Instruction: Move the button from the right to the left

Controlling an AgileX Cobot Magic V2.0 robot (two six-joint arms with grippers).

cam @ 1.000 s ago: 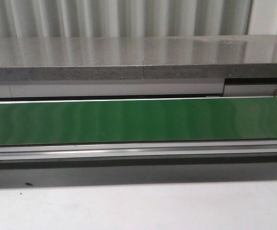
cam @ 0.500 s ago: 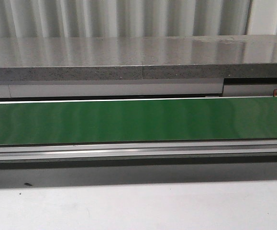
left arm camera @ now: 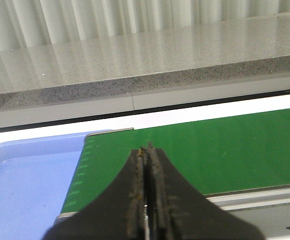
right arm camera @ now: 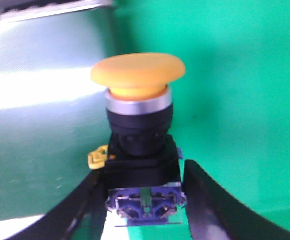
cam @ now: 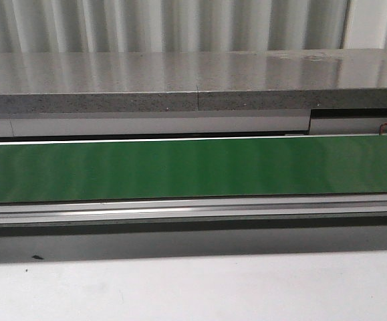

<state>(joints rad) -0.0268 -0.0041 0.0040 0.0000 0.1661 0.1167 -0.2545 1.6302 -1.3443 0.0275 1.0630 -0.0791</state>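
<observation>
In our right wrist view the button [right arm camera: 139, 145] lies between the right gripper [right arm camera: 142, 200] fingers, which press on its blue-grey contact block. Its long axis runs straight away from the gripper, yellow mushroom head outermost, then a silver ring and black collar. Smooth green belt [right arm camera: 235, 100] lies behind it. Our left gripper [left arm camera: 146, 190] has its jaws closed together on nothing, hanging over the belt's end beside a blue tray [left arm camera: 24, 180]. The front view shows the long belt bare, below a speckled grey ledge [cam: 180, 83].

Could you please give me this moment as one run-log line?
right hand: around button base over green belt | left hand: shut, empty, near blue tray | front view: no arms
</observation>
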